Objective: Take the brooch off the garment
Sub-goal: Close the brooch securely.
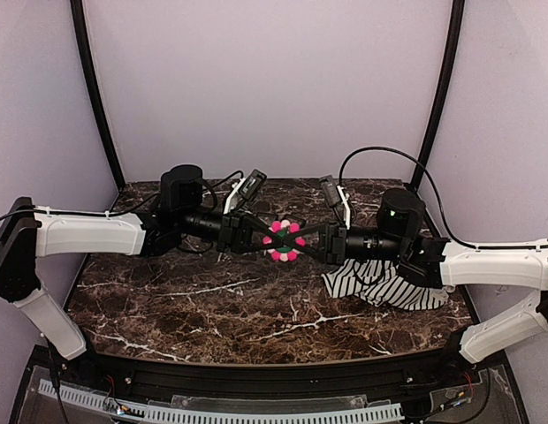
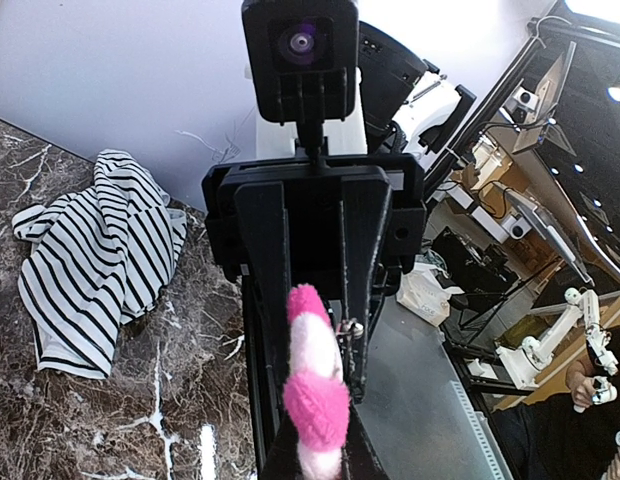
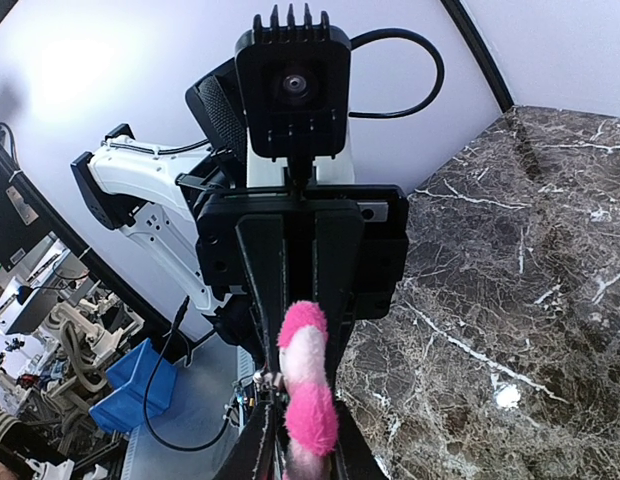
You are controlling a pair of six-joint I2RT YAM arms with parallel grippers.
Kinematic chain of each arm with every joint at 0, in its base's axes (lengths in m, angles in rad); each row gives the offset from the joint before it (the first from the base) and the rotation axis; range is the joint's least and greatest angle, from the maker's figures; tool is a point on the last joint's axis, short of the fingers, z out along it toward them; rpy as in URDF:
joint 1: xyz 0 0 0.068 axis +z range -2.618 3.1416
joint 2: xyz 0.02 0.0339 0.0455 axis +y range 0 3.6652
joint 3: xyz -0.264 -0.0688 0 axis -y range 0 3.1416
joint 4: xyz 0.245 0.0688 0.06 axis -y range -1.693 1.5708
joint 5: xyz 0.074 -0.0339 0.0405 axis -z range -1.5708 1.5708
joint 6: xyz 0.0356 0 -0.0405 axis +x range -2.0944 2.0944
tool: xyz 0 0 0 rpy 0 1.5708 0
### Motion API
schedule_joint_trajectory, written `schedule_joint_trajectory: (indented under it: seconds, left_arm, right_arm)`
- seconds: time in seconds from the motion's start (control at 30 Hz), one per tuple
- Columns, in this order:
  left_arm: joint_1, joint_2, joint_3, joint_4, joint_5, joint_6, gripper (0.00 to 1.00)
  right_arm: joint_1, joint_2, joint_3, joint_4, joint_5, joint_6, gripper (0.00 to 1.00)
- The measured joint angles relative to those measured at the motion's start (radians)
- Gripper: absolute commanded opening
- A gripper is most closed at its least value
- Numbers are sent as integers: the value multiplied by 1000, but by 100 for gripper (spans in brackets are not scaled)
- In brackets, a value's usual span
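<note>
While the garment lies on the table, left claw pinches the brooch; right claw seemingly grips it too.

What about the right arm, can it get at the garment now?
Probably not yet. The right claw is shut on the brooch together with the left claw, and the garment lies close under its own forearm.
</note>
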Motion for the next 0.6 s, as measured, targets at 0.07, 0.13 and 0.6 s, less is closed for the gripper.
schedule_joint_trajectory:
  seconds: [0.07, 0.13, 0.6]
  left_arm:
    - [0, 0, 0, 0, -2, 0, 1]
    - [0, 0, 0, 0, -4, 0, 1]
    - [0, 0, 0, -1, -24, 3, 1]
  right_arm:
    - [-3, 0, 0, 0, 0, 3, 16]
    - [-5, 0, 0, 0, 0, 8, 16]
    - [-17, 0, 0, -4, 0, 39, 16]
